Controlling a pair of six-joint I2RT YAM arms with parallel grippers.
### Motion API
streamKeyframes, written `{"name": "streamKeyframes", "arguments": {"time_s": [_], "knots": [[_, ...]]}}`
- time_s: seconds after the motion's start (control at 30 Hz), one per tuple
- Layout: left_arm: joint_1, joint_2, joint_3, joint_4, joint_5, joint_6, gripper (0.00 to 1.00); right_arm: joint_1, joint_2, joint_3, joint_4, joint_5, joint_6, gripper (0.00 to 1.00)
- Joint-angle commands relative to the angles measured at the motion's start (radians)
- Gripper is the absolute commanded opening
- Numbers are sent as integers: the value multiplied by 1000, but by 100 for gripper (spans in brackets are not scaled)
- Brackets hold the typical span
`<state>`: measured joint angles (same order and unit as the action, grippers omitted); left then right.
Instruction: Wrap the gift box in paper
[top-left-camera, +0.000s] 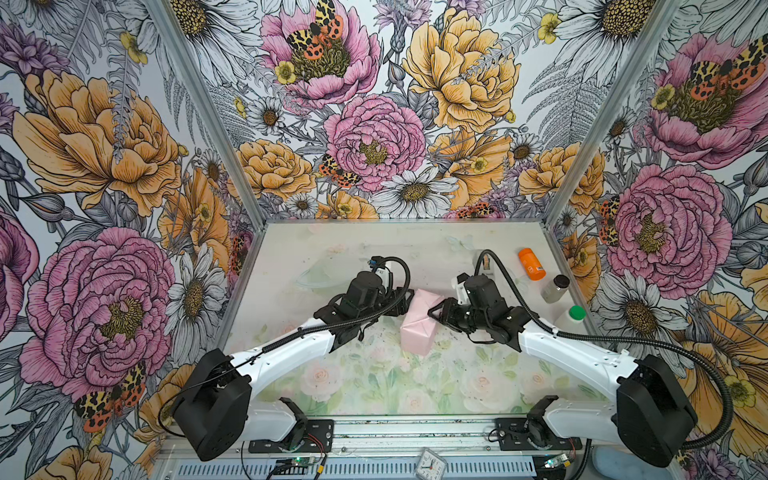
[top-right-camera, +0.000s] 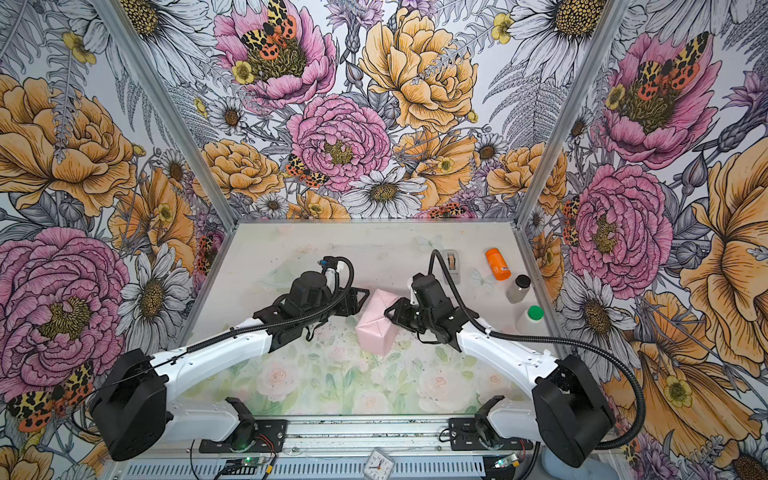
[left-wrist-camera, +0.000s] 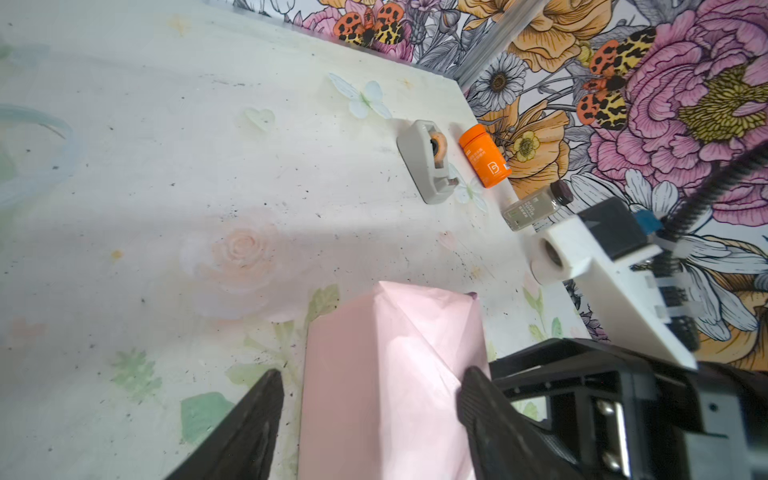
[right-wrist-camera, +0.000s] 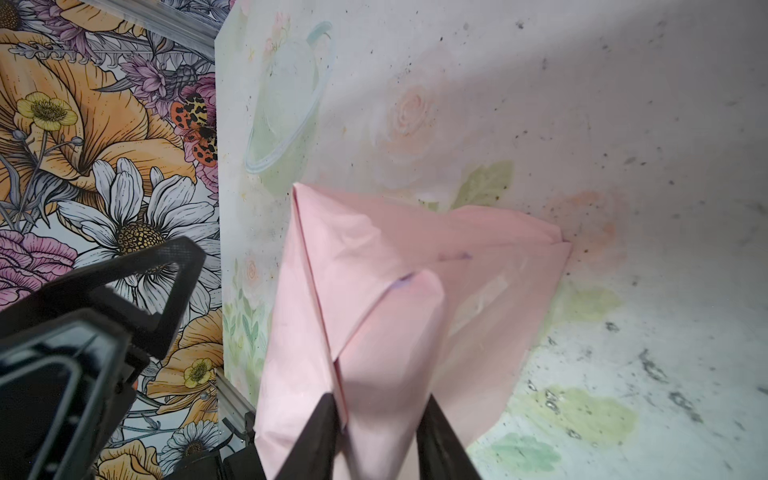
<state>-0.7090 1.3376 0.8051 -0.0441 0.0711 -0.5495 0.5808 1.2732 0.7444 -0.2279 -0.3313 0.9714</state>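
The gift box is hidden inside the paper (top-left-camera: 417, 328), which is folded around it pale pink side out and creased into triangular flaps. The package lies mid-table in both top views. My left gripper (left-wrist-camera: 370, 386) is open and straddles the package's far end. One of its fingers (left-wrist-camera: 478, 399) touches the paper and its partner stands clear over the table. From the right side, my right gripper (right-wrist-camera: 380, 419) is shut on a folded flap of the paper (right-wrist-camera: 374, 249). In a top view the two grippers (top-left-camera: 409, 301) (top-left-camera: 434, 312) flank the package's far end.
A grey tape dispenser (left-wrist-camera: 428, 162) stands at the back right. Beside it an orange bottle (top-left-camera: 531, 264) lies along the right wall, with a clear dark-lidded jar (top-left-camera: 555, 289) and a green-capped white bottle (top-left-camera: 572, 316) nearer the front. Floral walls enclose three sides.
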Motion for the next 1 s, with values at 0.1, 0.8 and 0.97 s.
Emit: {"name": "streamKeyframes", "arguments": {"time_s": [0.1, 0.8, 0.97], "knots": [[-7, 109, 22, -5, 181, -40, 69, -21, 45, -22, -74, -17, -71, 31], [11, 169, 51, -64, 34, 28, 60, -35, 233, 120, 40, -19, -129, 25], [31, 213, 88, -50, 30, 52, 60, -41, 267, 154, 68, 2, -122, 25]]}}
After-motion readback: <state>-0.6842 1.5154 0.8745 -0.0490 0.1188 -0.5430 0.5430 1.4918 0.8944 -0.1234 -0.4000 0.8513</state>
